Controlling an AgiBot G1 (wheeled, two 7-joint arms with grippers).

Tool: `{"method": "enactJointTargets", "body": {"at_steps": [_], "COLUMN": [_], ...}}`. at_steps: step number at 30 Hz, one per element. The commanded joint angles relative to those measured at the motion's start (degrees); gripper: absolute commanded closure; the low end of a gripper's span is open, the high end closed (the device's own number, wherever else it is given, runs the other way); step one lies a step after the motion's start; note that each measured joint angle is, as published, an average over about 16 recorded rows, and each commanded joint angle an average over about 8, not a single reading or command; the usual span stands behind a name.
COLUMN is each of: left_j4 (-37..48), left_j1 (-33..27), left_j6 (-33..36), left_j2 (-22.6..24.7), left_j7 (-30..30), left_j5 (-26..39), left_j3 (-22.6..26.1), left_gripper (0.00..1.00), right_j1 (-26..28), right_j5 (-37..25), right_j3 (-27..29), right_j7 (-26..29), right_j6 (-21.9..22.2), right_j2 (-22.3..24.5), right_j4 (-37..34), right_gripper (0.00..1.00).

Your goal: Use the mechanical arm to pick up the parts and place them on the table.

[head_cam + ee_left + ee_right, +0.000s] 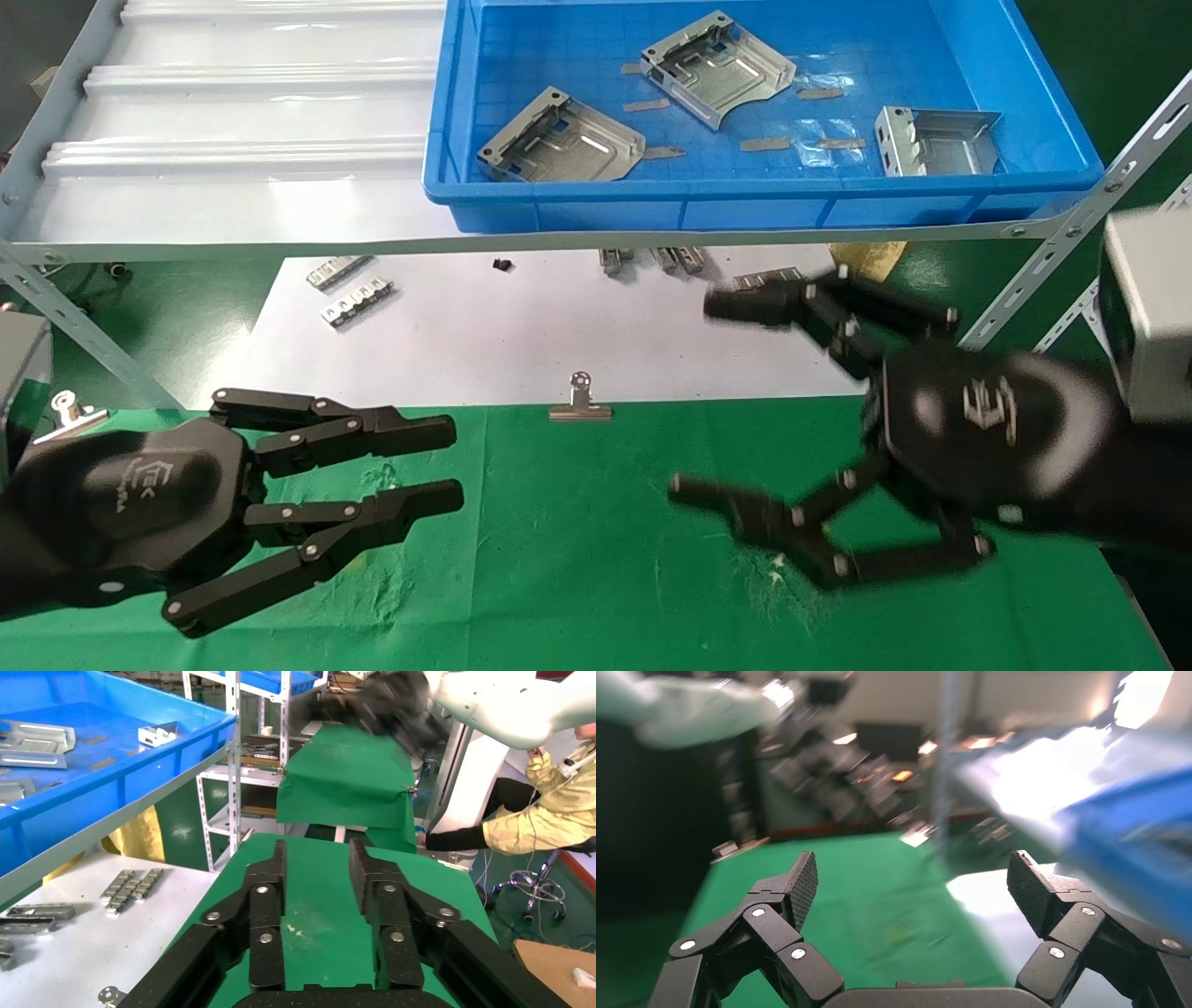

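Observation:
Three grey sheet-metal parts lie in the blue tray (745, 210) on the shelf: one at the left (563, 142), one at the back (719, 67), one at the right (936, 140). My right gripper (691, 396) is wide open and empty, blurred, hovering over the green table (577, 540) and the paper's edge, below the tray's front. In the right wrist view its jaws (912, 871) stand far apart over green cloth. My left gripper (454, 463) is half closed and empty, high over the table at the front left; the left wrist view (318, 857) shows only cloth between its fingers.
A white paper sheet (521, 335) lies under the white ribbed shelf (242, 140), with small ribbed metal strips (357, 303) on it. A binder clip (579, 399) sits at the paper's front edge. A slanted shelf strut (1052, 261) stands near my right arm. A seated person (548, 804) is beyond the table.

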Motion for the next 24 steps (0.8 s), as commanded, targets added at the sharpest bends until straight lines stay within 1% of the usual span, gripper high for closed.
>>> {"method": "enactJointTargets", "body": {"at_steps": [1,3,6,12,17,18,19,24], "left_j4": [0.0,0.0,0.0,0.0,0.0,0.0,0.0,0.0], "left_j1": [0.0,0.0,0.0,0.0,0.0,0.0,0.0,0.0], "left_j6": [0.0,0.0,0.0,0.0,0.0,0.0,0.0,0.0], "left_j2": [0.0,0.0,0.0,0.0,0.0,0.0,0.0,0.0], "left_j7": [0.0,0.0,0.0,0.0,0.0,0.0,0.0,0.0], "left_j5": [0.0,0.0,0.0,0.0,0.0,0.0,0.0,0.0], "left_j3": [0.0,0.0,0.0,0.0,0.0,0.0,0.0,0.0], "left_gripper": [1.0,1.0,1.0,1.0,1.0,1.0,1.0,1.0], "right_j1": [1.9,5.9,12.6,25.2,33.2,34.5,35.8,40.5], "right_j5": [-0.6,-3.4,-8.7,-20.4,-28.1,-29.4,-30.6,-35.1], "right_j3": [0.4,-0.6,-2.8,-8.8,-13.3,-14.1,-14.8,-17.8], "right_j7": [-0.4,-0.4,0.0,0.1,-1.4,-1.8,-2.1,-3.2], "right_j6": [1.9,5.0,10.3,20.5,26.2,27.0,27.7,29.7], "right_j2": [-1.1,-3.7,-8.4,-19.2,-27.0,-28.3,-29.6,-34.2], "right_j4": [-0.4,-3.4,-9.7,-26.2,-40.5,-43.2,-45.8,-55.7], "right_gripper": [0.0,0.0,0.0,0.0,0.0,0.06,0.16,0.78]}}
